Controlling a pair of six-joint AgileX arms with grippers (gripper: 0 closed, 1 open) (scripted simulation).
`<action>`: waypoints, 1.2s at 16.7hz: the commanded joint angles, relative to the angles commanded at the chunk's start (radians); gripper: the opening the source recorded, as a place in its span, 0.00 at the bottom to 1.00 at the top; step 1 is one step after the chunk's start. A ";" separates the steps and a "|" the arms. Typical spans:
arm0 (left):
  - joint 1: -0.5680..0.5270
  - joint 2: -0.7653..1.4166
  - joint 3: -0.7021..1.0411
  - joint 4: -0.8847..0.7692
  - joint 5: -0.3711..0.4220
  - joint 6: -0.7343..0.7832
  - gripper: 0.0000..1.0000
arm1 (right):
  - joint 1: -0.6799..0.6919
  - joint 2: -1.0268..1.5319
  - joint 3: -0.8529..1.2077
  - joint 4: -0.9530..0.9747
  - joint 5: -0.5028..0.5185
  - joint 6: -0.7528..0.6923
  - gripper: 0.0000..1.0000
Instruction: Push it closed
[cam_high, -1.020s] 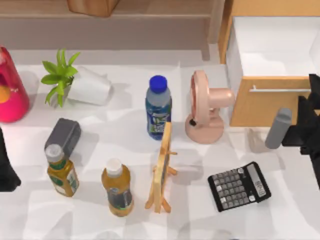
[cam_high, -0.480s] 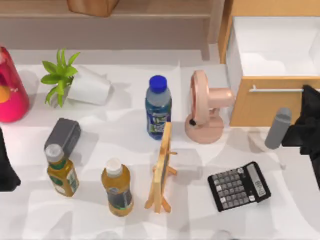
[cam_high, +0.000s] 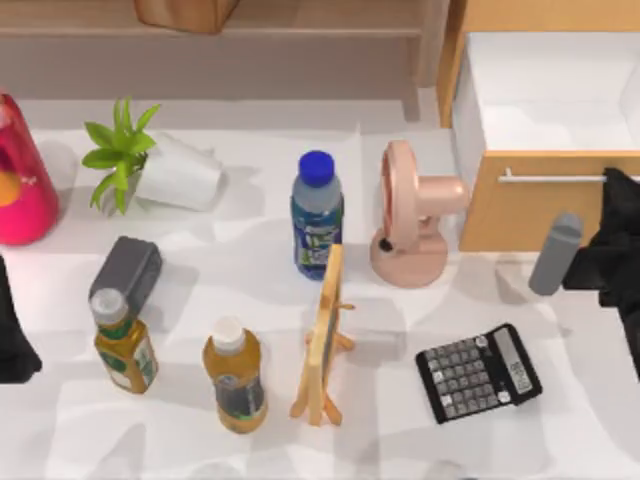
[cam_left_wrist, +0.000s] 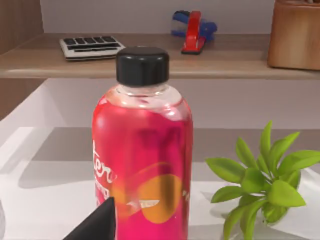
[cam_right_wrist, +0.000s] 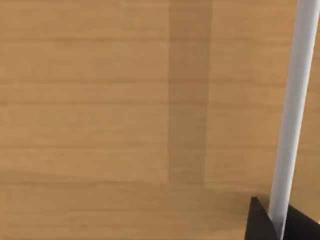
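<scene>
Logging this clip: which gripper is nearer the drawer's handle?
Right. The right gripper is at the handle on the drawer front, fingertips beside the bar in its wrist view. The left arm sits parked at the table's far left edge.

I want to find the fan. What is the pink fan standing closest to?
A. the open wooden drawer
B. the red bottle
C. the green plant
A: in the top view the pink fan stands right beside the drawer, far from the others.
</scene>
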 joint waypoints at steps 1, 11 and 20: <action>0.000 0.000 0.000 0.000 0.000 0.000 1.00 | -0.005 0.005 0.018 -0.011 -0.005 -0.001 0.00; 0.000 0.000 0.000 0.000 0.000 0.000 1.00 | -0.067 0.075 0.234 -0.164 -0.065 -0.001 0.00; 0.000 0.000 0.000 0.000 0.000 0.000 1.00 | -0.086 0.122 0.368 -0.240 -0.086 -0.001 0.00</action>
